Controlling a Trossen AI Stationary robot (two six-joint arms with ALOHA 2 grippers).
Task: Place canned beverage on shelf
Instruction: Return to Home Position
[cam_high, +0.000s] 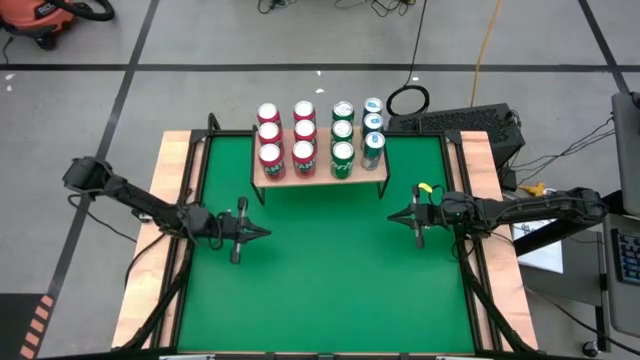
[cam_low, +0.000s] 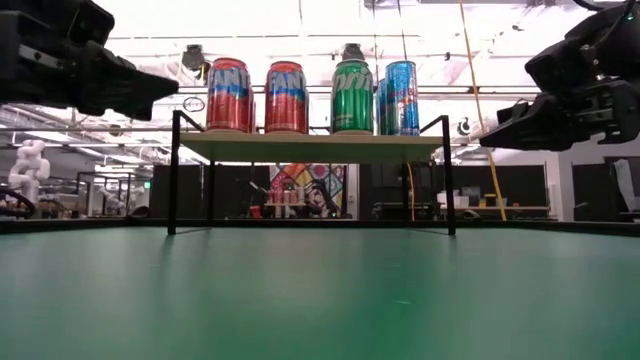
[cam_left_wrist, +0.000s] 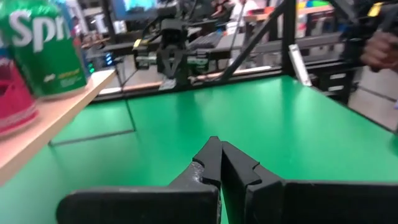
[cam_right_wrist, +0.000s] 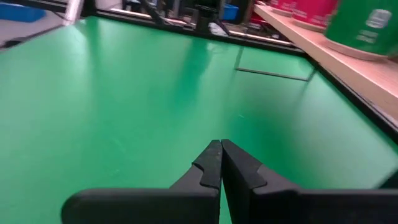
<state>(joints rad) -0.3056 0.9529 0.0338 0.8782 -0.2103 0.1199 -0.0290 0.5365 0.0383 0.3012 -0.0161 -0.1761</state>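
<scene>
The shelf (cam_high: 320, 180), a light-wood board on thin black legs, stands at the far middle of the green table (cam_high: 330, 290). Several cans stand upright on it in rows: red ones (cam_high: 270, 157) on the left, green ones (cam_high: 342, 155) beside them, blue ones (cam_high: 373, 142) on the right; the low view shows them (cam_low: 352, 96) from the side. My left gripper (cam_high: 262, 234) is shut and empty above the table's left side, pointing level toward the right. My right gripper (cam_high: 393, 214) is shut and empty at the right side, pointing toward the left.
Black frame rails (cam_high: 196, 170) border the table. A black case and cables lie beyond the far right corner, papers (cam_high: 535, 245) off the right edge. Bare green surface lies between the two grippers and toward the near edge.
</scene>
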